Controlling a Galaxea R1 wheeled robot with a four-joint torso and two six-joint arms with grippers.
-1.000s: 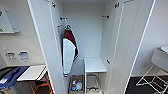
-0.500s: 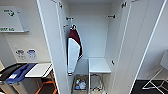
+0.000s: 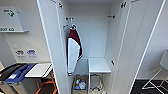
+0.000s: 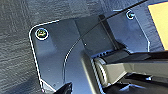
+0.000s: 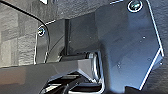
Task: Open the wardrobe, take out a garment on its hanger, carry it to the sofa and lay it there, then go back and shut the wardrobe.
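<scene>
Neither pincer's state can be told: both wrist views look down past dark robot plates at grey carpet (image 4: 15, 37), and no fingers can be made out.

Going left to right in the head view: a white wall-mounted holder with green first-aid lettering (image 3: 11, 20) hangs high on the wall, with two small stickers (image 3: 26, 53) below it. Lower down are one black-and-blue bin lid (image 3: 15, 72) and one white tabletop on orange legs (image 3: 40, 70).

Next stands the tall narrow white wardrobe (image 3: 92, 35), both of its full-height doors swung wide. Inside, one maroon-and-white garment (image 3: 74, 48) hangs on a thin white hanger (image 3: 72, 26) from a black hook on the left inner side. To its right is one white inner shelf (image 3: 98, 65), and small mixed items (image 3: 80, 85) lie in the bottom compartments. Black hooks (image 3: 111, 16) also show on the right inner wall.

Far right, one white folding frame (image 3: 156, 80) stands on the dark floor.
</scene>
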